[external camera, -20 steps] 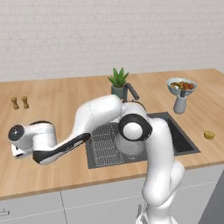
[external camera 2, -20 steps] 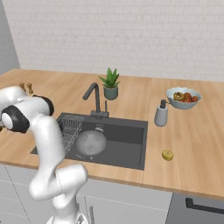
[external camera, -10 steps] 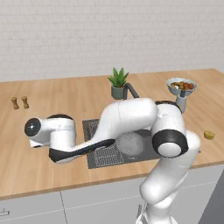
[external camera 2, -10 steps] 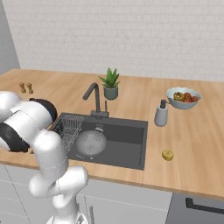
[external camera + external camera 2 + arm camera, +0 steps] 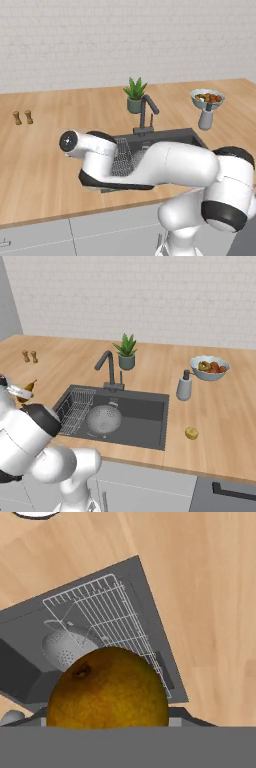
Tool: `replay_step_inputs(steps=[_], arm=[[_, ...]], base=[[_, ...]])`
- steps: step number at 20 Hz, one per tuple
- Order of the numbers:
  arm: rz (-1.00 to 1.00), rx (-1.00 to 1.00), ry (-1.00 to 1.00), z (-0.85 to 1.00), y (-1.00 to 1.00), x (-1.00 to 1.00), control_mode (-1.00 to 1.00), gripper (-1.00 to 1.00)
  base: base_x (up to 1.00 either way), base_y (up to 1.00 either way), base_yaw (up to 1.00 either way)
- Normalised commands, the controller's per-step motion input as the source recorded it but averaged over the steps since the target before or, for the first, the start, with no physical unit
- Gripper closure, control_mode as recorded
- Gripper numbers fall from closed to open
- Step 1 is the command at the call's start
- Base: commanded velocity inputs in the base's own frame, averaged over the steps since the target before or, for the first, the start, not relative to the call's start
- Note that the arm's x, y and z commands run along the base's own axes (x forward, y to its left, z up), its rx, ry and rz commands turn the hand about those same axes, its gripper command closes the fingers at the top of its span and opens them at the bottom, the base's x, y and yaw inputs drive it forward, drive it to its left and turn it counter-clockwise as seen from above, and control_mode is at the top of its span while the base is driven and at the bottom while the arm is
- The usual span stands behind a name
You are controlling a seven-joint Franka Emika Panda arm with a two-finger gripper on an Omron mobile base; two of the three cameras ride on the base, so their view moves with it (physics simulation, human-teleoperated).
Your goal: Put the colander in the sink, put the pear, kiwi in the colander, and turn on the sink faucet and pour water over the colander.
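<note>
The gripper (image 5: 107, 724) is closed around the golden-brown, teardrop-shaped pear (image 5: 108, 687), its jaws partly apart on the fruit's belly, carrying it above the wooden surface (image 5: 210, 587) beside the dark grey sink (image 5: 145, 416). The round, perforated grey metal colander (image 5: 104, 418) already sits in the basin. The pear looks light, firm and smooth-skinned, likely slippery, so holding across its widest part seems soundest.

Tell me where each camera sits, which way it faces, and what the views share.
Left base view: behind the arm's left, facing the sink faucet; the white arm crosses the sink.
Right base view: behind its right, facing the colander in the sink, kiwi on the counter; arm lower left.
Hand view: looks down past the held pear at the wire rack.
All share sink and rack.
</note>
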Motion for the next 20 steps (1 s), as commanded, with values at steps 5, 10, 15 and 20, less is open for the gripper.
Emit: replay_step_inputs(steps=[5, 10, 15, 20], arm=[[-0.24, 0.17, 0.0, 0.2, -1.0, 0.0, -1.0, 1.0], [-0.17, 0.3, 0.05, 0.22, -1.0, 0.0, -1.0, 1.0], [-0.11, 0.4, 0.04, 0.11, -1.0, 0.0, -1.0, 1.0], [-0.07, 0.46, 0.0, 0.0, -0.99, 0.0, -1.0, 1.0]], base=[[0.0, 0.0, 0.0], [0.0, 0.0, 0.0], [0.0, 0.0, 0.0], [0.0, 0.0, 0.0]])
